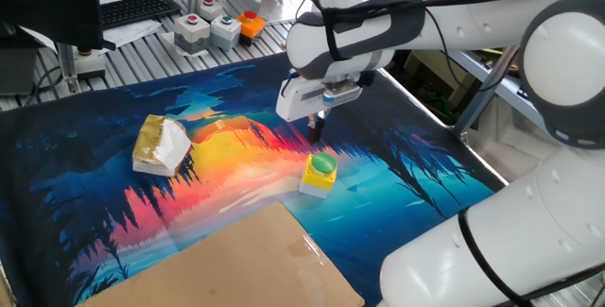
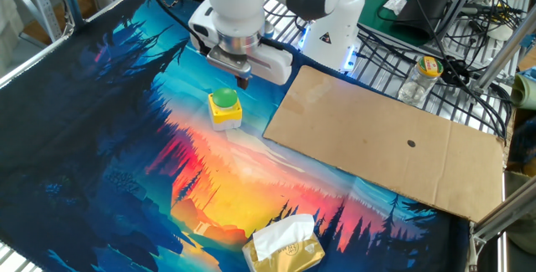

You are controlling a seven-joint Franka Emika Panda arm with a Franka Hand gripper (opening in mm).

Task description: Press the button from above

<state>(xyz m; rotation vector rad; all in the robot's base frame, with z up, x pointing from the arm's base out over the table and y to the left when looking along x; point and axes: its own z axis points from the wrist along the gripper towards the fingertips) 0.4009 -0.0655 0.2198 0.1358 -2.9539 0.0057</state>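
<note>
Claw point(image 1: 316, 127) hangs above the button point(image 1: 319, 174) but off to one side, toward the arm's base in the other fixed view, clear of the green cap. Button sits mid-bench on the colourful mat point(image 2: 126, 130), near the cardboard sheet point(image 2: 385, 146). The fingers are pressed together.

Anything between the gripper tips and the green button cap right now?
Nothing. In both fixed views only open air and bare printed mat separate the gripper from the button; the gripper hangs above the button, offset to one side.
</note>
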